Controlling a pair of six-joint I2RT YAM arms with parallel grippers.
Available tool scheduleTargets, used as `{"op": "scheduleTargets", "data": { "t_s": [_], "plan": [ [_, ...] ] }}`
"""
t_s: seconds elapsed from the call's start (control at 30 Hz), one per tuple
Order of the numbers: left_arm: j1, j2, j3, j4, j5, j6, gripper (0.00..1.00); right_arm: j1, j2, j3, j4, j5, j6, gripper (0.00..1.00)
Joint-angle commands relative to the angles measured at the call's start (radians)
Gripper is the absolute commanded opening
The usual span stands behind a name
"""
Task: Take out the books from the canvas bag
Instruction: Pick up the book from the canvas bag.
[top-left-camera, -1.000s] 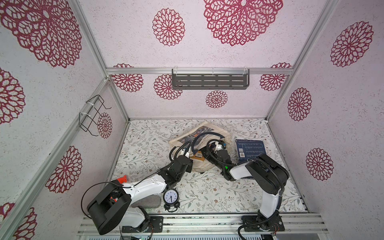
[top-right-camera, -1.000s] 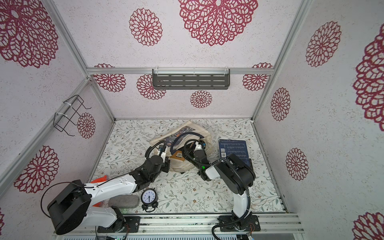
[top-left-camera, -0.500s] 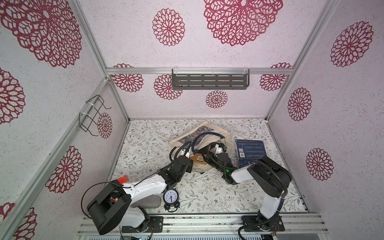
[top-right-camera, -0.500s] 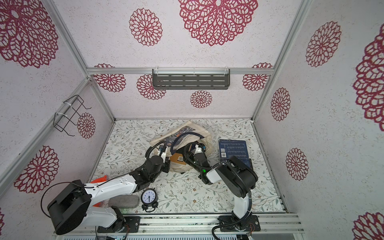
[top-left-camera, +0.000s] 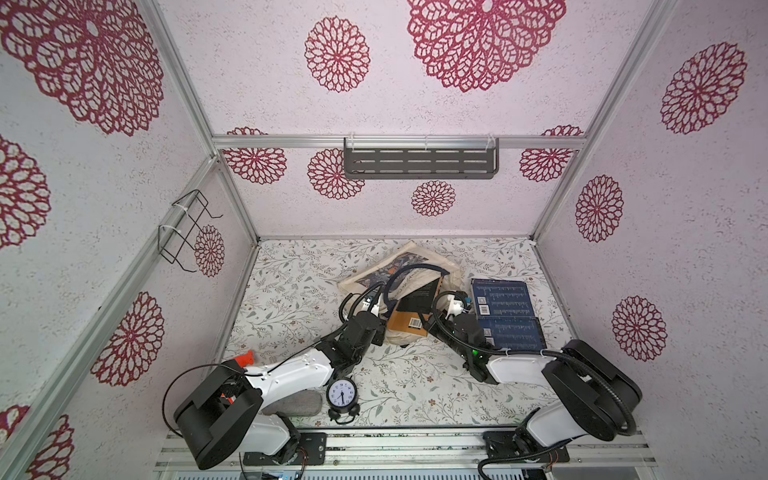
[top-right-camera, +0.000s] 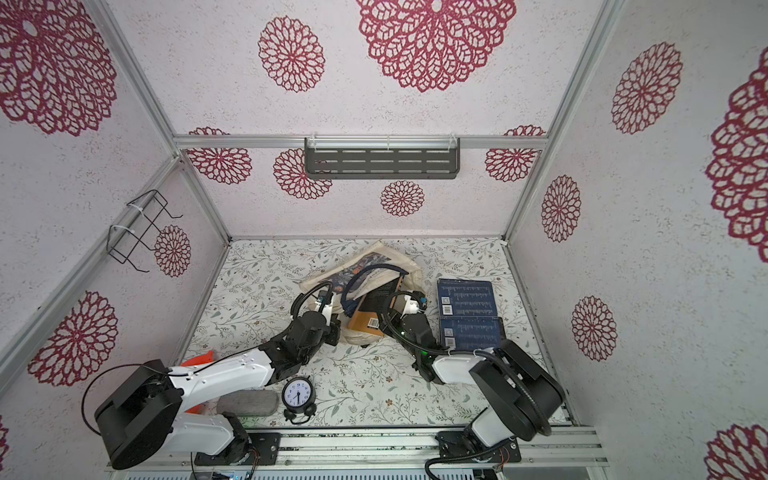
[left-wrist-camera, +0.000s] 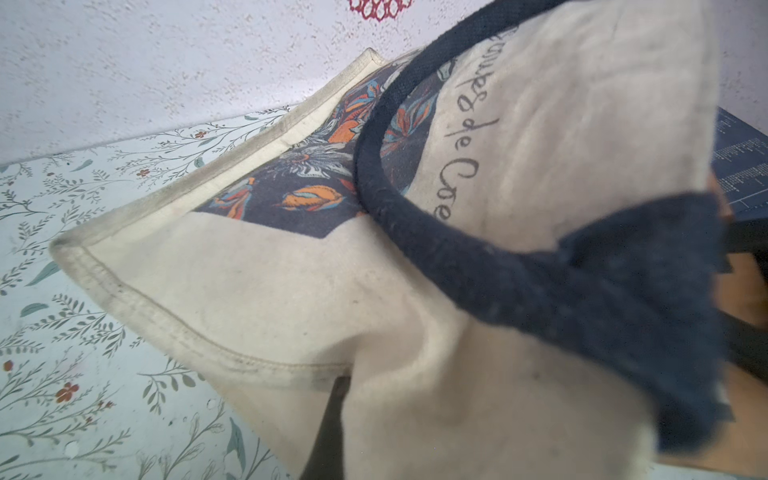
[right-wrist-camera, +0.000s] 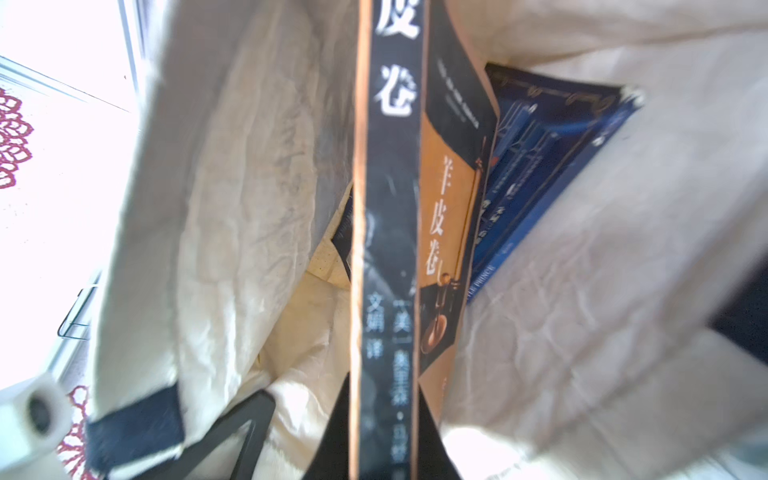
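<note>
The canvas bag (top-left-camera: 419, 266) lies on the floral tabletop (top-left-camera: 291, 291). The left gripper (top-left-camera: 381, 311) is pinched on the cream fabric at the bag's mouth. The right gripper (right-wrist-camera: 384, 432), wider a second ago, now clamps the spine of one black-and-orange book (top-left-camera: 409, 322) jutting from the bag. One blue book (right-wrist-camera: 540, 166) lies deeper inside. Two navy books (top-left-camera: 500, 297) rest just beside the bag on the right arm's side. One clock (top-left-camera: 341, 395) and one grey pouch (top-left-camera: 297, 403) sit well apart from the bag.

Rough matt canvas bag (left-wrist-camera: 291, 299), glossy paper books (right-wrist-camera: 388, 249)
</note>
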Motion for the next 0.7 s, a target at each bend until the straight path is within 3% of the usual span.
{"op": "scheduleTargets", "data": {
  "t_s": [0.0, 0.4, 0.67],
  "plan": [
    [-0.013, -0.009, 0.011, 0.013, -0.006, 0.001, 0.00, 0.002, -0.128, -0.009, 0.041, 0.056, -0.067, 0.00],
    [-0.015, -0.004, 0.014, 0.013, -0.004, 0.000, 0.00, 0.001, -0.549, -0.079, -0.294, 0.294, -0.171, 0.00],
    [-0.015, 0.000, 0.014, 0.013, -0.007, 0.001, 0.00, -0.001, -0.770, -0.108, -0.523, 0.550, -0.136, 0.00]
  ]
}}
